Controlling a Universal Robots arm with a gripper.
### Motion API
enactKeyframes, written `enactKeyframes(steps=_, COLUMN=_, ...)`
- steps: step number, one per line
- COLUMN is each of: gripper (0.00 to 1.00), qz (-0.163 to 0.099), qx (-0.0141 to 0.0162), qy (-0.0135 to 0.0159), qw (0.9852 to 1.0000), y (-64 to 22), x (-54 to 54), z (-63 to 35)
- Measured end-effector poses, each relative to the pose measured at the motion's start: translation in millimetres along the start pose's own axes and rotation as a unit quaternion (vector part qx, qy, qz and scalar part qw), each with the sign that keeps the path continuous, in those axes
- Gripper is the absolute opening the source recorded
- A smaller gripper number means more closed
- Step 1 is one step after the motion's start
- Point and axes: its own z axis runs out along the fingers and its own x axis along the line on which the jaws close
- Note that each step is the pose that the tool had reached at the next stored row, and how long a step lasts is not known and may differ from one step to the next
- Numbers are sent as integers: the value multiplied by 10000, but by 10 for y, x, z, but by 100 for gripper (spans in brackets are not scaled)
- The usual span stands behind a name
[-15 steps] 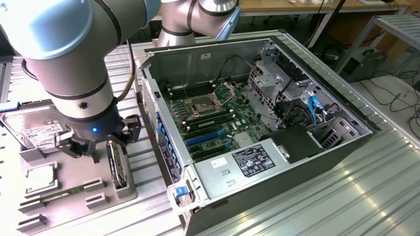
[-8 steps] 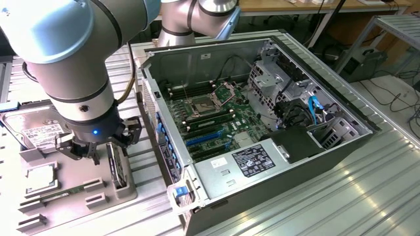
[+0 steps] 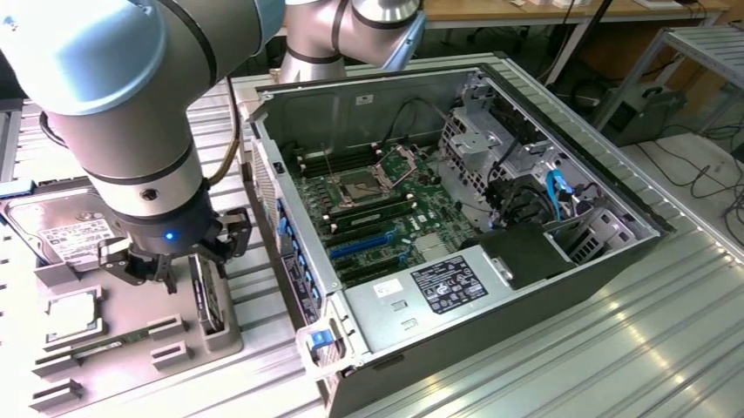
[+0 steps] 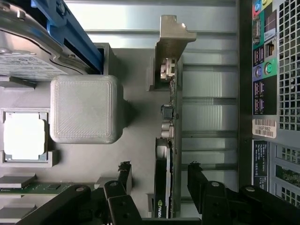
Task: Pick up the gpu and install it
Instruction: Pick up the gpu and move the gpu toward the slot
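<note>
At 9 o'clock in the exterior view a drive [image 3: 56,233] lies on the grey holder [image 3: 134,306], with a CPU [image 3: 72,312] toward 8 o'clock. Next along, the gripper [image 3: 184,266] hangs over the holder's edge nearest the case [image 3: 489,287]. The gpu [image 3: 211,300] stands on edge in the holder at the gripper's 5 o'clock. The case lies open from the centre to 3 o'clock, its blue slots [image 3: 361,246] bare. In the wrist view the gripper [image 4: 159,172] is spread, with one of its fingers [image 4: 124,171] on each side of the gpu [image 4: 165,140]. A gap shows on both sides, so nothing is pinched. I judge the pick-up step to be in hand, at the point of straddling the card, and the install not begun. The grasp calls for both fingers to meet the card's flat faces evenly, so the thin card leaves the holder straight rather than tilted.
</note>
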Motion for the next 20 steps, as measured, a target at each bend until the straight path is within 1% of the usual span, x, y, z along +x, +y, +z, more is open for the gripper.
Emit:
enactKeyframes(steps=6, gripper=60, qz=0, qx=4, qy=1, qw=10000, y=-5, x=-7, z=61)
enactKeyframes(steps=14, gripper=60, qz=0, qx=7, qy=1, qw=10000, y=-13, x=-18, z=173)
enactKeyframes(steps=16, gripper=60, qz=0, qx=8, qy=2, qw=10000, y=-14, x=-18, z=183)
enactKeyframes(steps=17, gripper=59, qz=0, qx=8, qy=2, qw=10000, y=-14, x=-18, z=184)
enactKeyframes(steps=18, gripper=52, qz=0, qx=8, qy=2, qw=10000, y=-14, x=-18, z=184)
enactKeyframes(steps=20, gripper=52, qz=0, qx=7, qy=2, qw=10000, y=-14, x=-18, z=184)
